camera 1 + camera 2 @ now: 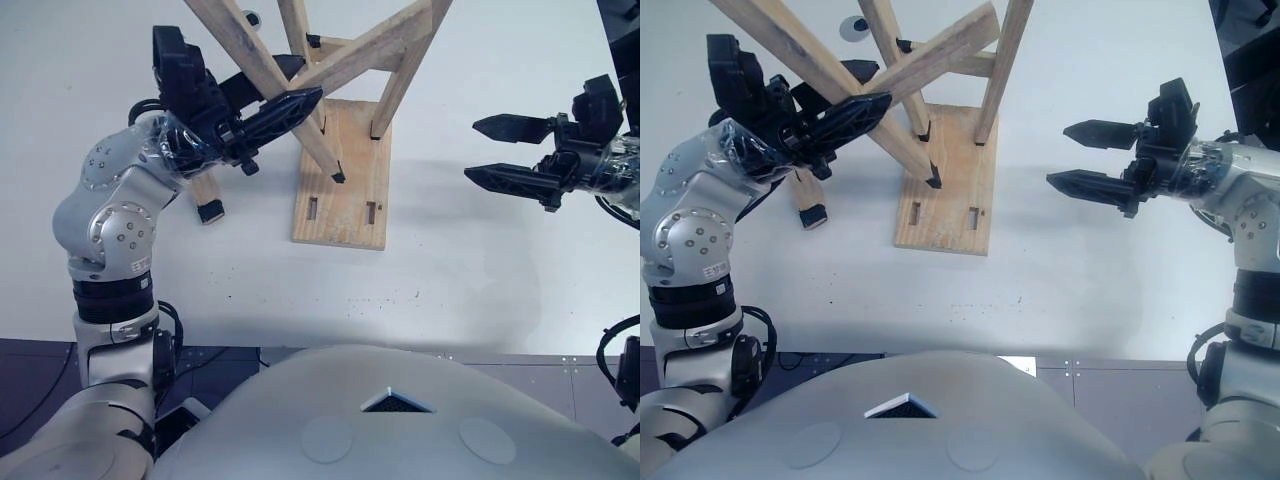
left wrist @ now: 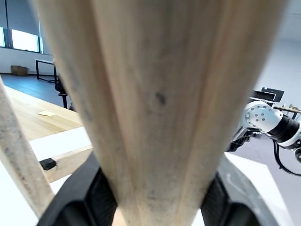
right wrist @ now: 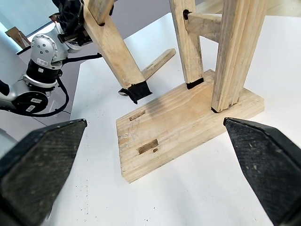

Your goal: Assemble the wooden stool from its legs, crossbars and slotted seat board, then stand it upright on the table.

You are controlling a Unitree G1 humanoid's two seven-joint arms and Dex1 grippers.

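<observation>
Wooden loose leg (image 1: 207,196) lying on the white table (image 1: 480,280) at left, partly behind the left arm. Left gripper (image 1: 296,85) clamped on a tilted leg (image 1: 318,145), black-taped foot low over the left side of the slotted seat board (image 1: 340,215); touching or not, cannot tell. Board flat at centre, two near slots (image 1: 312,208) unfilled, two more legs (image 1: 400,80) standing at its far end with a crossbar (image 1: 940,55) between them. Right gripper (image 1: 474,150) hovering at right, fingers spread apart, well clear of the board.
</observation>
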